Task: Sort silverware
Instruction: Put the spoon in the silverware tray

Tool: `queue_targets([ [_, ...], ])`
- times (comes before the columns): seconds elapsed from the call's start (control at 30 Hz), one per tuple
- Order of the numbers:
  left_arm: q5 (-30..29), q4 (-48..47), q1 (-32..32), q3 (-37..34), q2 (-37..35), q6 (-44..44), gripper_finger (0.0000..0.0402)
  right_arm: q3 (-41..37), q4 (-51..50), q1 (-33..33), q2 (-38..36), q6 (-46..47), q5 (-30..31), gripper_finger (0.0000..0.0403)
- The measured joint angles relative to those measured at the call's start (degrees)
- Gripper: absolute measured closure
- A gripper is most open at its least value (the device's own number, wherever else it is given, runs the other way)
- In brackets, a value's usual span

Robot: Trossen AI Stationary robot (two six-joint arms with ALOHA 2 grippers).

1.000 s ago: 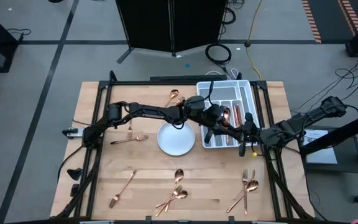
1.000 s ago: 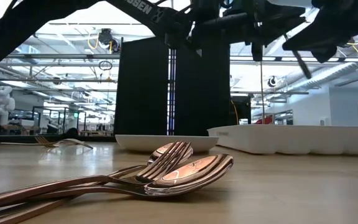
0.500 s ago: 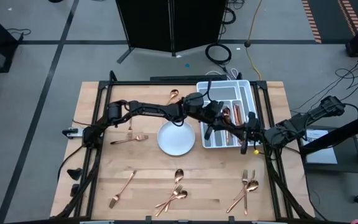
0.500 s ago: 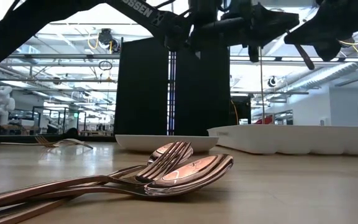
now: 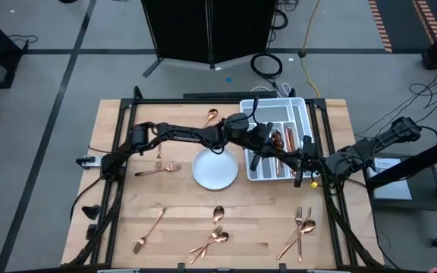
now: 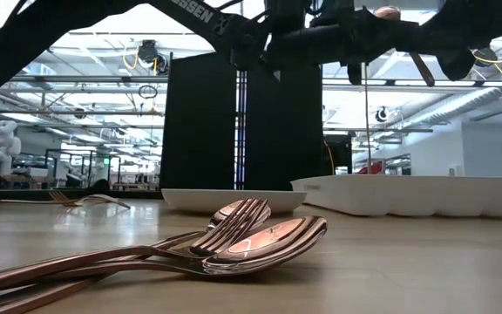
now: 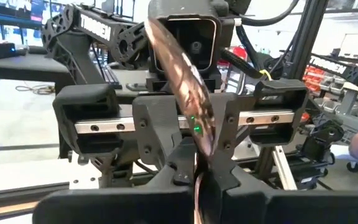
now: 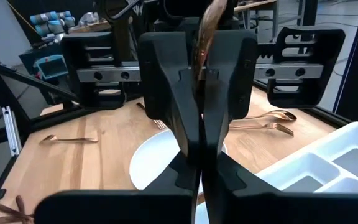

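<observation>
From above, the left hand (image 5: 262, 149) and right hand (image 5: 300, 163) meet over the white cutlery tray (image 5: 294, 108), beside the round plate (image 5: 215, 169); loose silverware (image 5: 217, 235) lies near the counter's (image 5: 127, 212) front edge. What they grip is hard to make out here.

The low view cuts off both hands.

In the left wrist view, a copper spoon (image 7: 188, 93) stands pinched by both hands.

The right wrist view shows both hands clenched on that spoon.

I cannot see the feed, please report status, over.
Left hand and right hand both shut on one spoon, above white tray. Nothing in the way.
</observation>
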Motion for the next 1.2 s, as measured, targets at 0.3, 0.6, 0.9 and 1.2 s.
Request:
queue_targets([
  [0.3, -1.11, -0.9, 0.43, 0.0, -0.31, -1.98, 0.0401, 0.0, -0.61, -0.04, -0.19, -8.92, -0.17, 0.0339],
  [0.6, -14.52, -14.18, 1.43, -0.11, -4.11, -1.69, 0.0401, 1.32, -12.93, -0.02, -2.95, -9.82, -0.04, 0.0219],
  [0.9, -43.68, -20.17, 0.27, -0.1, -5.88, -16.47, 0.0401, 1.82, -22.78, -0.07, 0.27, -1.58, 16.58, 0.0206],
  [1.2, -53.42, -16.14, -2.53, -0.09, -5.51, -22.83, 0.0401, 0.96, -16.31, -0.09, 10.53, -3.41, 24.35, 0.0213],
])
